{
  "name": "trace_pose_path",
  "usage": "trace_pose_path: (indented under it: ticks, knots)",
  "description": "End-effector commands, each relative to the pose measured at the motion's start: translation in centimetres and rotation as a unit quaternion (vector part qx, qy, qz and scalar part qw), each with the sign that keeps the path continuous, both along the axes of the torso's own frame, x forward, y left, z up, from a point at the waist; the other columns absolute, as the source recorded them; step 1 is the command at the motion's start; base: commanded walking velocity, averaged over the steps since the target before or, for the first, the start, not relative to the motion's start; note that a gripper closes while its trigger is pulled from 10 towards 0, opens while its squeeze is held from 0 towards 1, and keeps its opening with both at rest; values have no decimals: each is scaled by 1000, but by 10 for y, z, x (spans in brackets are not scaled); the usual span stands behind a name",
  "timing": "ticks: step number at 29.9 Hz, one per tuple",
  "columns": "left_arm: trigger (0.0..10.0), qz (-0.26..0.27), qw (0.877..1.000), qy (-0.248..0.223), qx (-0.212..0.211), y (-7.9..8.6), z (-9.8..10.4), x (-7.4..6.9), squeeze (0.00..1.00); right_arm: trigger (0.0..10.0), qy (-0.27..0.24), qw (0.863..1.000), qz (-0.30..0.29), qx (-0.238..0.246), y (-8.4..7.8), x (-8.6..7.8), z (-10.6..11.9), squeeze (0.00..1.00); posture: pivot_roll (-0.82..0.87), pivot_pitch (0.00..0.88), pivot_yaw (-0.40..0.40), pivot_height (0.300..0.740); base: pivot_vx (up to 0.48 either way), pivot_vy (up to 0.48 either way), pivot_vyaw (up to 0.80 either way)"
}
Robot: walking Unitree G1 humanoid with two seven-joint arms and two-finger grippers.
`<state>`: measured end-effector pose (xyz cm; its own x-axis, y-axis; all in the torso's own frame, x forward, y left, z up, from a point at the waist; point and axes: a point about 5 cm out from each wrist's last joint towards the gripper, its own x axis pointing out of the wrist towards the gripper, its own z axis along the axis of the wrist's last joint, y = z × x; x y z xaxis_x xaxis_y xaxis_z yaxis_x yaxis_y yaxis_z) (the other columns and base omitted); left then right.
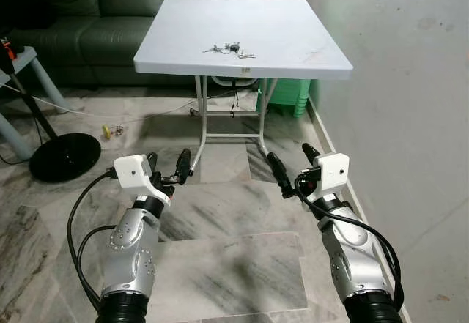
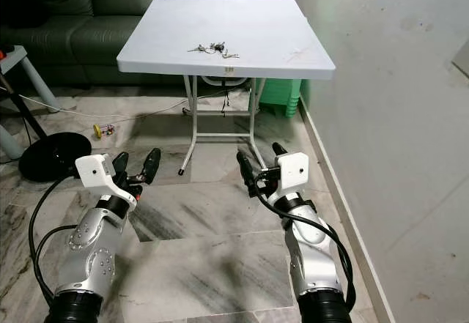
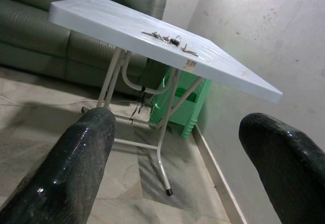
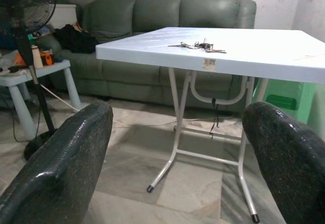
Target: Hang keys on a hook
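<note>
Hovering just above table height over the marble floor (image 1: 234,264), both grippers held out in front, well short of the table (image 1: 293,37). Left gripper (image 1: 167,166): fingers spread wide, nothing betw. them. Right gripper (image 1: 293,163): also wide open, empty. Keys (image 1: 229,48) lie flat on the white tabletop, near its front edge, ahead of & slightly below both grippers, roughly betw. the two arms' lines, well apart from either. Small label (image 1: 246,70) on the table's front edge, just below the keys. Left wrist view shows keys (image 3: 170,39) beyond the gap betw. its fingers (image 3: 66,173); right wrist view shows the same bunch (image 4: 198,45) past its fingers (image 4: 61,168). Behind the table, a dark green sofa (image 1: 80,23). Green plastic stool (image 1: 289,96) under the table's far side by the wall (image 1: 396,81), ahead-right of the right gripper. Fan base (image 1: 64,156) on the floor, ahead-left of the left gripper.
</note>
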<state>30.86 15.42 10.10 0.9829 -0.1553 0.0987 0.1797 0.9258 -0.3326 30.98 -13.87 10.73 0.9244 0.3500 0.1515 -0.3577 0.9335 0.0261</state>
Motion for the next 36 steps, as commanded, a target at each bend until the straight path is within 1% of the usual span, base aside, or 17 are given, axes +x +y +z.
trace_pose_path:
  ticks: [1, 6, 9, 23, 25, 28, 36]
  knots:
    - [10000, -2, 1000, -1, 1, 1, 4, 4, 0, 10000, -1, 1000, -2, -4, -2, 2, 3, 0, -15, 0, -33, 740, 0, 0, 800]
    - [10000, 0, 1000, 4, 3, 2, 4, 5, 0, 10000, -4, 1000, -4, -10, -6, 3, 5, 0, -15, 0, -36, 740, 0, 0, 800]
    - [10000, 2, 1000, 8, 7, 2, 3, 6, 0, 10000, -5, 1000, -3, -13, -6, 3, 6, 0, -14, 0, -37, 740, 0, 0, 800]
    - [10000, -4, 1000, 0, 16, 0, 6, 7, 0, 10000, -4, 1000, 2, -13, -5, 4, 5, 0, -11, 0, -40, 740, 0, 0, 800]
    - [10000, -4, 1000, -1, 17, 0, 6, 7, 0, 10000, -3, 1000, 0, -13, -6, 5, 5, 0, -11, 0, -40, 740, 0, 0, 0]
    - [10000, -4, 1000, -1, 19, 0, 6, 7, 0, 10000, -3, 1000, 6, 2, -5, 4, 6, 0, -12, 0, -38, 740, 0, 0, 0]
    - [10000, -5, 1000, -1, 17, 0, 6, 7, 0, 10000, -6, 1000, 10, 4, -4, 4, 6, 0, -13, 0, -39, 740, 272, 0, 0]
